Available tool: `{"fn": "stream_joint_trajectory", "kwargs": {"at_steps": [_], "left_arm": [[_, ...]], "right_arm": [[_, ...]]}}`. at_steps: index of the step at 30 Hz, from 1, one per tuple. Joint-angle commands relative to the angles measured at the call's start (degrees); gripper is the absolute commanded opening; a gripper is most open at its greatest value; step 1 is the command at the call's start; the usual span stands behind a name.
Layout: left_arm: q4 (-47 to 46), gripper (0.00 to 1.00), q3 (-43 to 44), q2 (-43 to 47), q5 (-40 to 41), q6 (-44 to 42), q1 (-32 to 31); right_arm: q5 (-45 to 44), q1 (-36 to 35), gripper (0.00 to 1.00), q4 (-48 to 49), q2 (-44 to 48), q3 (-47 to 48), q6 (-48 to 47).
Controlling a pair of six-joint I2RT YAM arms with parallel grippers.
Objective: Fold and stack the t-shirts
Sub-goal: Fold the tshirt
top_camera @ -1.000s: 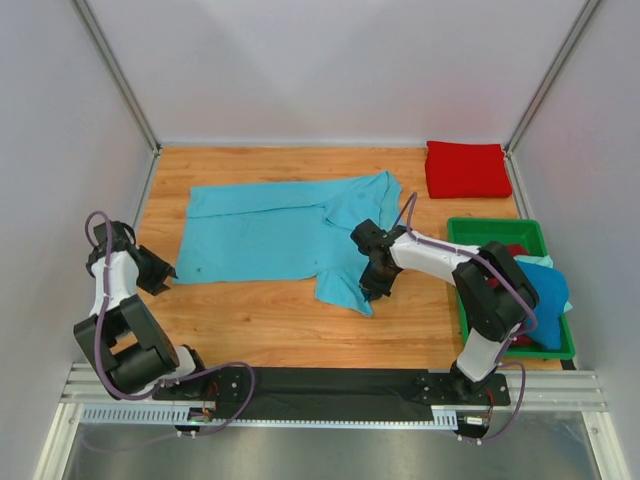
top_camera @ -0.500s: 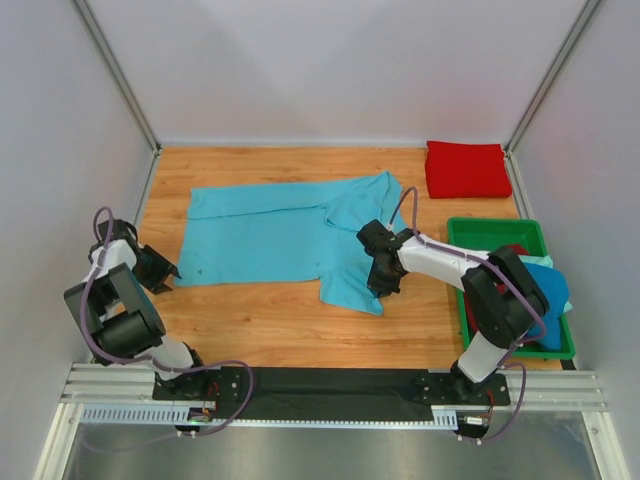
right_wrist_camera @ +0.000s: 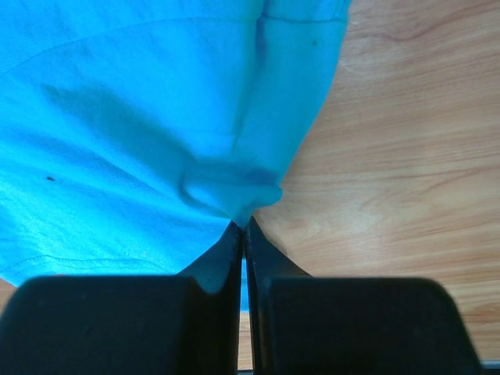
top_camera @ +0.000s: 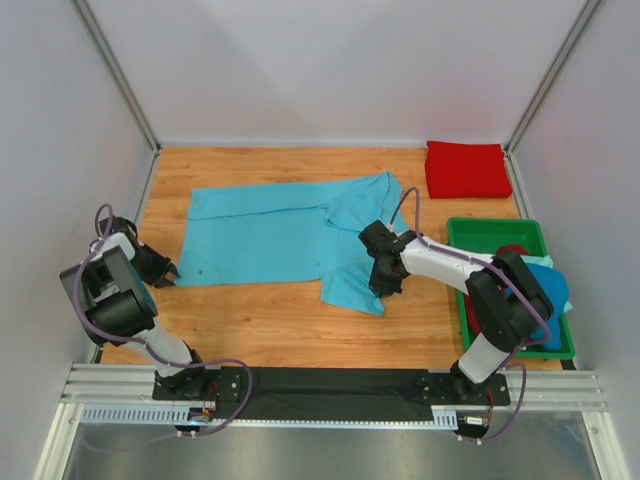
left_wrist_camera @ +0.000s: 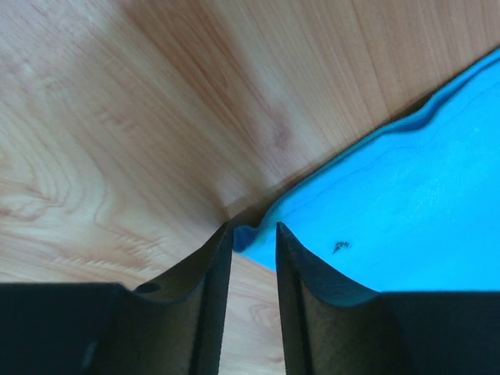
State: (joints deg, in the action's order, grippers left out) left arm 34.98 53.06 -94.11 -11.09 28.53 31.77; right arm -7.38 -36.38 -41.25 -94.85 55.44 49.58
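Observation:
A light turquoise t-shirt (top_camera: 270,235) lies spread on the wooden table, with its right part bunched. My left gripper (top_camera: 168,272) is at the shirt's near left corner. In the left wrist view the fingers (left_wrist_camera: 215,266) stand narrowly apart, and the corner of the cloth (left_wrist_camera: 406,195) lies just between their tips. My right gripper (top_camera: 381,281) is shut on a pinch of the shirt's right part (right_wrist_camera: 226,191), low on the table. A folded bright red t-shirt (top_camera: 467,168) lies at the back right.
A green plastic tray (top_camera: 495,233) stands at the right edge and holds a dark red cloth (top_camera: 516,251) and a blue cloth (top_camera: 551,290). White walls and metal posts enclose the table.
My right gripper has moved slightly right with the pinched cloth, dragging the shirt's near right part. My left arm's elbow has swung left, and its gripper stays at the shirt corner.

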Motion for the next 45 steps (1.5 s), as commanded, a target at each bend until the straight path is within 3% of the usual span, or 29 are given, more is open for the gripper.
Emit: {"fn": "stream_joint_trajectory", "kwargs": {"at_steps": [1, 4, 5, 6, 8, 18, 24, 32, 45], "left_arm": [[-0.8, 0.35, 0.7, -1.4, 1.2, 0.5, 0.4], [0.4, 0.25, 0.0, -1.3, 2.1, 0.6, 0.5], [0.7, 0.19, -0.1, -1.3, 2.5, 0.6, 0.5], [1.1, 0.07, -0.1, -1.2, 2.7, 0.6, 0.6], [2.5, 0.00, -0.1, 0.2, 3.8, 0.5, 0.5], [7.4, 0.00, -4.4, 12.8, 6.6, 3.4, 0.5], [7.6, 0.00, -4.9, 17.0, 3.8, 4.1, 0.3], [9.3, 0.00, 1.2, 14.2, 3.4, 6.1, -5.5], [9.1, 0.00, 13.5, 2.3, 3.1, 8.0, -6.2]], "right_arm": [[-2.7, 0.3, 0.00, -1.4, 3.0, -0.2, -1.0], [-3.0, 0.4, 0.00, -2.2, 3.3, 0.2, -0.9], [-3.1, 0.3, 0.01, -2.4, 3.4, 0.3, -1.0], [-3.8, 0.3, 0.00, -2.9, 3.5, 0.5, -1.2], [-4.4, 0.5, 0.00, -3.7, 4.1, 0.5, -1.5], [-6.4, 1.0, 0.00, -7.2, 12.1, -4.7, -4.8], [-5.0, 2.8, 0.00, -8.6, 12.3, -0.3, -9.7], [-0.4, 9.3, 0.00, -10.3, 3.6, 14.2, -15.3], [4.6, 15.6, 0.00, -13.6, -8.2, 32.1, -16.7]]}}
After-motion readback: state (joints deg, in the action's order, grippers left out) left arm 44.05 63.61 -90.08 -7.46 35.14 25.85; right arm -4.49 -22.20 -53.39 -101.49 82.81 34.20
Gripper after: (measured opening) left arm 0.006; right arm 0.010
